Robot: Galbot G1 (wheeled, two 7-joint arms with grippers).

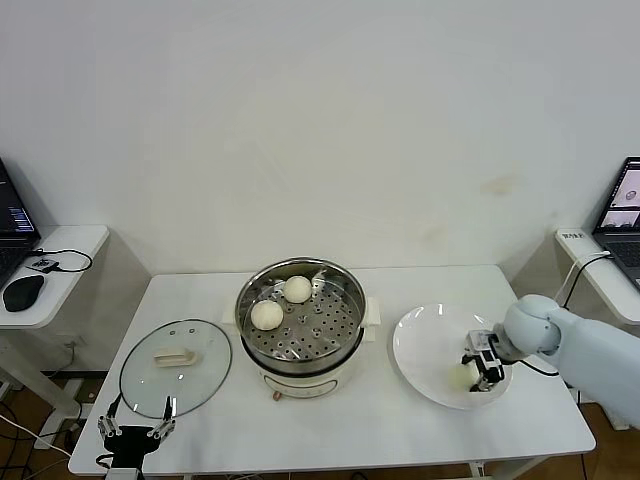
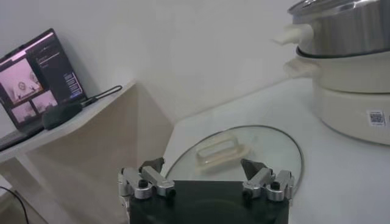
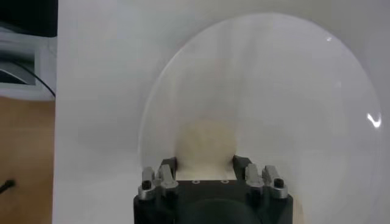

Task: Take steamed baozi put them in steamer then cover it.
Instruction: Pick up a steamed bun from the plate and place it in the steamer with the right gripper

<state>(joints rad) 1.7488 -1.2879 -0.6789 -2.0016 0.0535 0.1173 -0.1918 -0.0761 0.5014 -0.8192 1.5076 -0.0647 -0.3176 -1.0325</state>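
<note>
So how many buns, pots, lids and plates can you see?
Buns: 4, two in the pot, two on the plate, one of them in the right pincer
Pots: 1
Lids: 1
Plates: 1
Total: 7

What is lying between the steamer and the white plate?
Nothing: the head view shows only bare table between the steamer and the plate.

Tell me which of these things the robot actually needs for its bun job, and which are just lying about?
Part of the job:
- two baozi in the steamer
- two baozi on the plate, right tool closed around one
- steamer
- glass lid, flat on the table by the open left tool
- white plate

Just lying about:
- laptop and mouse on the left side table
- second laptop on the right
</note>
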